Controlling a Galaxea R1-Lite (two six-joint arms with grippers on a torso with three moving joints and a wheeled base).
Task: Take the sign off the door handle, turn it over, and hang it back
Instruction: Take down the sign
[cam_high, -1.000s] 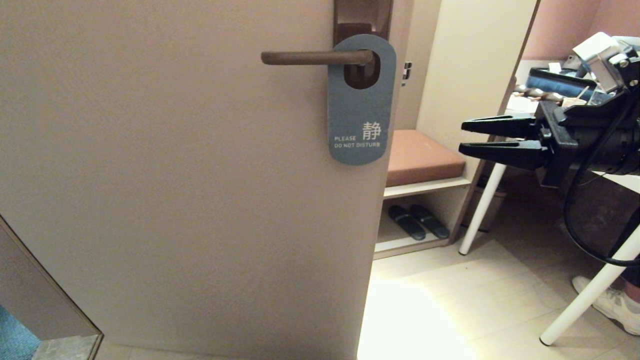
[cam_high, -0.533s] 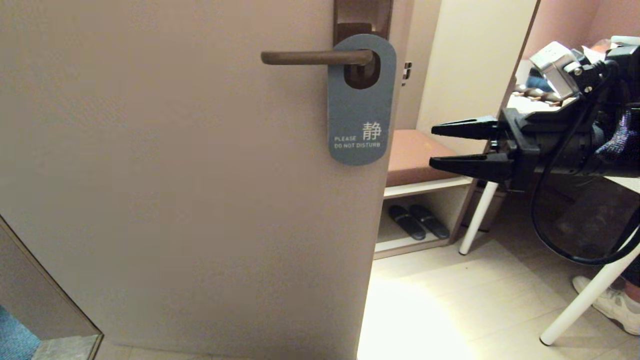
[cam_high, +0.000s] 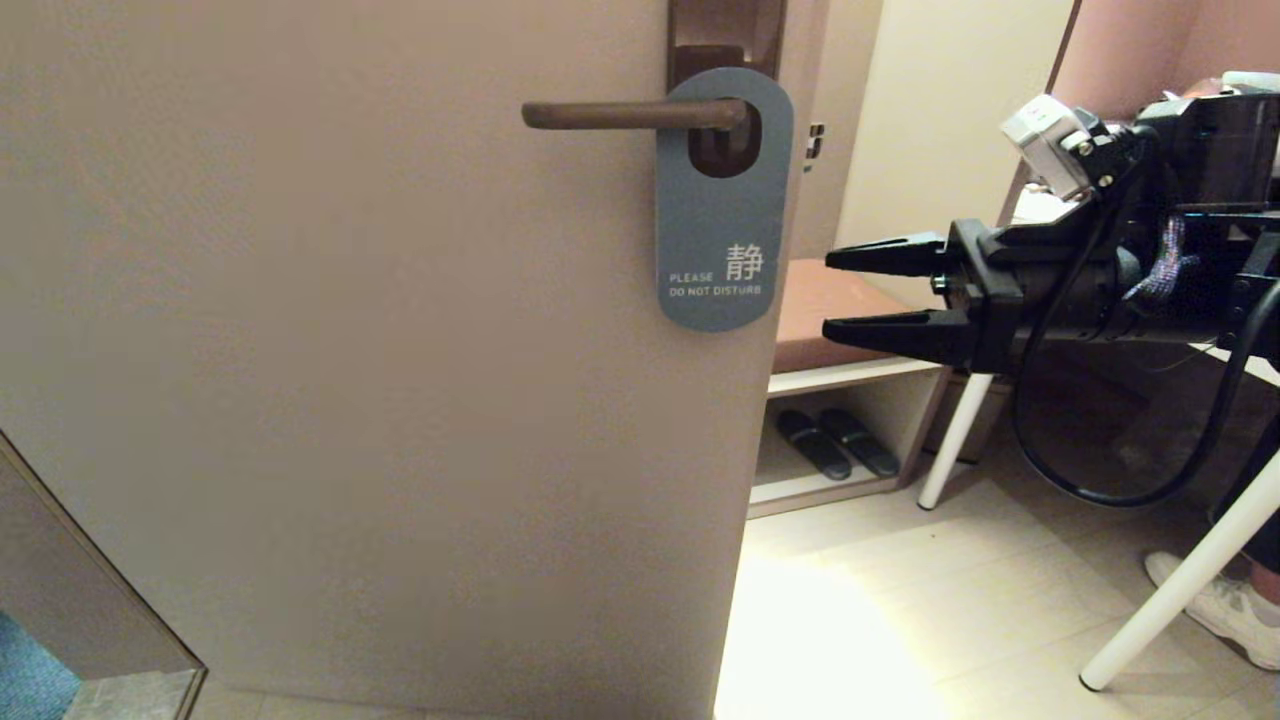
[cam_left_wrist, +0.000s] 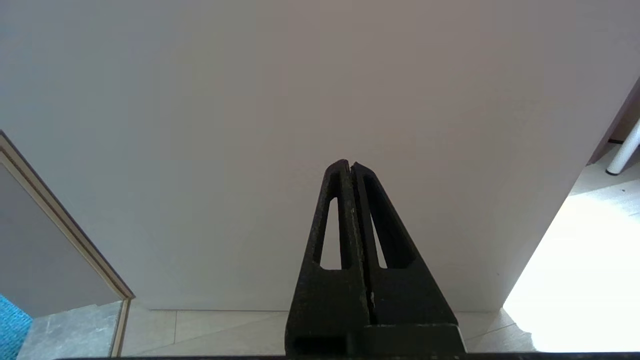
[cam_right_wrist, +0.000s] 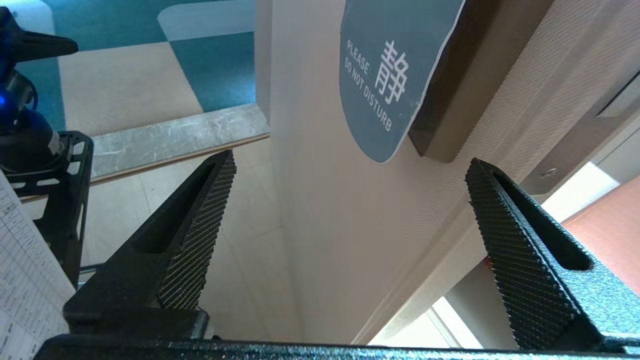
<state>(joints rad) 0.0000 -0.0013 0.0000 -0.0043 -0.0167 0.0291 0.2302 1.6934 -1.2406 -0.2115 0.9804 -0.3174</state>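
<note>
Task status: basically nothing done yet. The sign (cam_high: 723, 200) hangs on the door handle (cam_high: 632, 114) with the blue "PLEASE DO NOT DISTURB" face out, its hole over the lever right at the dark back plate (cam_high: 724, 35), lower half flat against the door (cam_high: 350, 380). Right end effector (cam_high: 832, 296) sits level with the sign's lower end, off past the door's edge, near it but not touching, fingers spread wide and pointing at it; in the right wrist view the sign's rounded bottom (cam_right_wrist: 395, 90) lies ahead of the open gap, not between the fingers. Left end effector (cam_left_wrist: 349, 167) is parked low facing the bare door, fingers pressed together, holding nothing. No bench in play here, the door carries everything. Left to do, as I read it: pinch the sign's lower edge, slide it off the lever's free end, flip to the grey side, rehang. Risk: thin card lying flat on the door, so getting a finger behind it looks fiddly.
</note>
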